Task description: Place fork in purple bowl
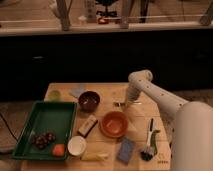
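Observation:
The purple bowl (89, 100) is dark and round and stands on the wooden table (107, 90), left of centre. My gripper (125, 103) hangs from the white arm and sits low over the table, to the right of the purple bowl and just behind the orange bowl (114, 123). A small slim greyish thing, which looks like the fork (119, 104), lies at the gripper's tip on the table. I cannot tell whether the gripper holds it.
A green tray (47, 117) with dark fruit stands at the left, with an orange fruit (59, 149) and a small white bowl (76, 145) by its near corner. A brown packet (88, 125), a blue sponge (125, 149) and a black-and-green dish brush (150, 140) lie near the front.

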Controlling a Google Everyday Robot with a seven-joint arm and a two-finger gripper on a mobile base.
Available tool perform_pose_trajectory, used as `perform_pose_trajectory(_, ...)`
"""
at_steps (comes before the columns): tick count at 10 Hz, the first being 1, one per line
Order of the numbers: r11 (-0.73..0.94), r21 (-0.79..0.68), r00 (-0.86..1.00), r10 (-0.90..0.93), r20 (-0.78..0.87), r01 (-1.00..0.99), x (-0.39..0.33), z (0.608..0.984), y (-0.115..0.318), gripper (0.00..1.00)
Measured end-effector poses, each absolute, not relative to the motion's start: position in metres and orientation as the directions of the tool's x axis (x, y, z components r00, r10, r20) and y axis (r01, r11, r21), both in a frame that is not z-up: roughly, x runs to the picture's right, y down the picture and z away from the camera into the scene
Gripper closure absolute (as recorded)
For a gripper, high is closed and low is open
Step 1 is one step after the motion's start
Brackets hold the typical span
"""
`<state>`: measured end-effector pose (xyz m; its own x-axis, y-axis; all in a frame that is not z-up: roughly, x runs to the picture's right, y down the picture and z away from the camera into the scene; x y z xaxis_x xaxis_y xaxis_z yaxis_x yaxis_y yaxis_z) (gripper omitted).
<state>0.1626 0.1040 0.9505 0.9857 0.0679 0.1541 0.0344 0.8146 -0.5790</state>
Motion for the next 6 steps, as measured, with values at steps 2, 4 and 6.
perform_pose_trajectory(2,0.821,-0.569,0.987,0.050,0.156,0.049,0.164,0.944,0.104,1.00)
perform_pose_trajectory(4,0.851,-0.519,0.984,0.018,0.177,0.077,0.158,0.920,0.089,1.00)
perform_pose_trajectory(6,0.873,-0.476,0.980,-0.013,0.197,0.108,0.150,0.888,0.067,1.00)
